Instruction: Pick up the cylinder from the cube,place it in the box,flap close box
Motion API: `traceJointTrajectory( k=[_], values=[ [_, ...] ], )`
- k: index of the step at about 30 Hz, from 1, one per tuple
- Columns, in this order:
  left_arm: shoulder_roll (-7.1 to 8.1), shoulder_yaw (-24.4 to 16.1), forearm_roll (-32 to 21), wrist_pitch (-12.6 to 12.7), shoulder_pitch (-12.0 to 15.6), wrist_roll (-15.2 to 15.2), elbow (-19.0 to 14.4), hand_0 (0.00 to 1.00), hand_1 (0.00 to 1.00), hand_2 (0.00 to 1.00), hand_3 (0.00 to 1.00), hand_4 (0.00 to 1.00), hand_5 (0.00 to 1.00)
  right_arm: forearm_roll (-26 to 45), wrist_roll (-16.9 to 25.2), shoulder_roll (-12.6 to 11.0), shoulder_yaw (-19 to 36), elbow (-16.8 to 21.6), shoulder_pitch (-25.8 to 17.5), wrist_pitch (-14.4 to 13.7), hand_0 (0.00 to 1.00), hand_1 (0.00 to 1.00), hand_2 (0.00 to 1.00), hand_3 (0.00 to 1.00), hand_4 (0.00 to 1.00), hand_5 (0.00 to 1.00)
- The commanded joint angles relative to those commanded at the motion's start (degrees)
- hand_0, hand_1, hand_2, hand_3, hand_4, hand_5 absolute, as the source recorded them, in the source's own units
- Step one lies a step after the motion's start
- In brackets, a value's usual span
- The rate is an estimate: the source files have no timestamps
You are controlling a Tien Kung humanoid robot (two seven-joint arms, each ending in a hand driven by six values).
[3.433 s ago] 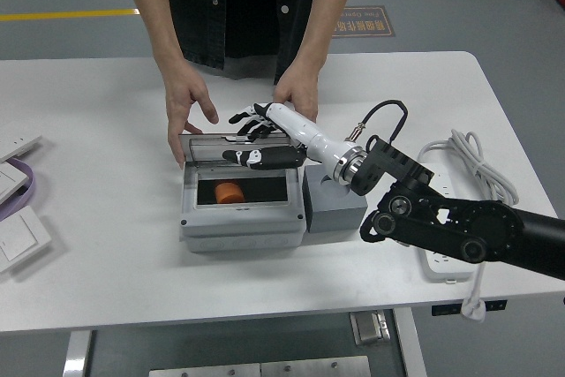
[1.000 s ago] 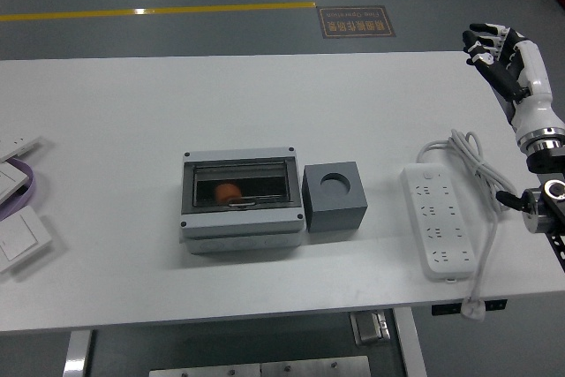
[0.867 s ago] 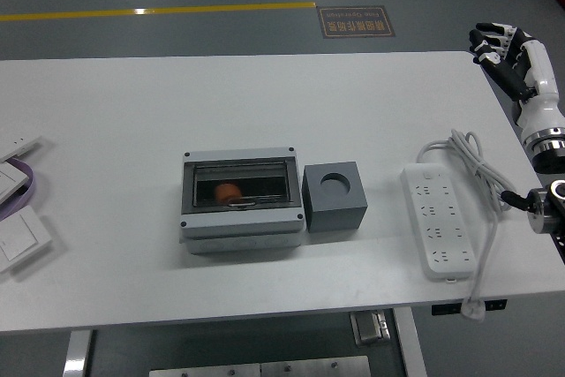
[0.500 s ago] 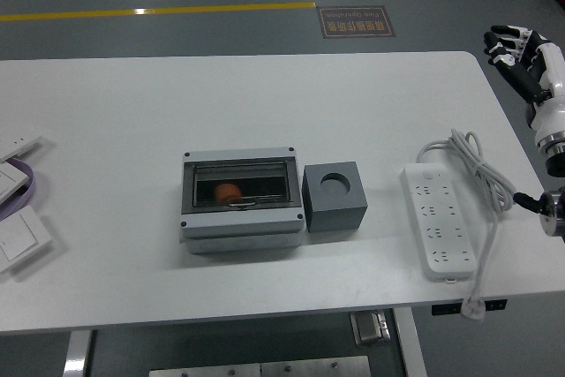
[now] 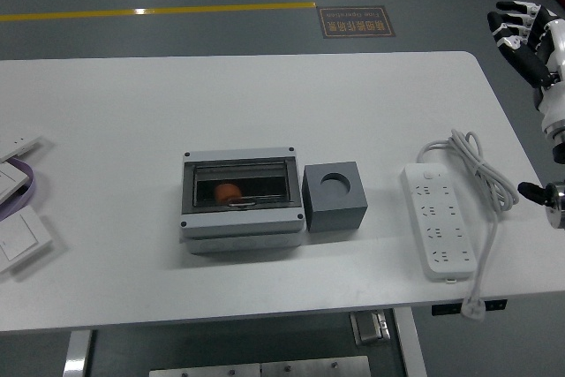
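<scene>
Looks like the job is basically wrapped here. The orange cylinder (image 5: 228,192) sits inside the box (image 5: 241,200), visible through the clear flap (image 5: 238,184), which lies flat across the opening, so I'd call it closed. The grey cube (image 5: 335,198) sits just beside the box on its right, touching or nearly so, and its round socket on top is empty.

The right hand (image 5: 527,31) is way off at the right edge of the view, out past the worktop (image 5: 106,112) edge, fingers loosely spread and holding nothing. No left arm anywhere in the shot, and nobody at the far side.

So the step in hand, as I read it, is just getting the arm clear and parked. Tips for doing that cleanly:

- Keep the hand high and outside the worktop edge. The white power strip (image 5: 433,220) and its cable (image 5: 481,183) lie between the arm and the box, and a low swing could snag that loop of cord.
- Don't go back in to re-press the flap unless it's visibly sprung up. From this angle it looks seated, though I can't tell if it actually latched.
- Leave the fingers relaxed so nothing catches.

The switch plates (image 5: 18,236) over on the far left are well apart from everything and not in play.
</scene>
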Motion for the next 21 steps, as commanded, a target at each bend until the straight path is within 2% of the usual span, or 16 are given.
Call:
traceJointTrajectory(
  k=[7, 21],
  values=[
    [-0.28, -1.30, 1.27, -0.07, -0.15, -0.04, 0.36, 0.631, 0.612, 0.617, 0.654, 0.738, 0.293, 0.53, 0.53, 0.53, -0.65, -0.10, -0.21, -0.41, 0.697, 0.662, 0.663, 0.676, 0.792, 0.493],
    [0.45, -1.67, 2.20, 0.45, -0.84, 0.23, 0.90, 0.632, 0.613, 0.619, 0.656, 0.742, 0.296, 2.66, 1.99, 0.66, -1.64, -0.23, 0.50, -1.14, 0.697, 0.661, 0.660, 0.674, 0.799, 0.489]
  ],
)
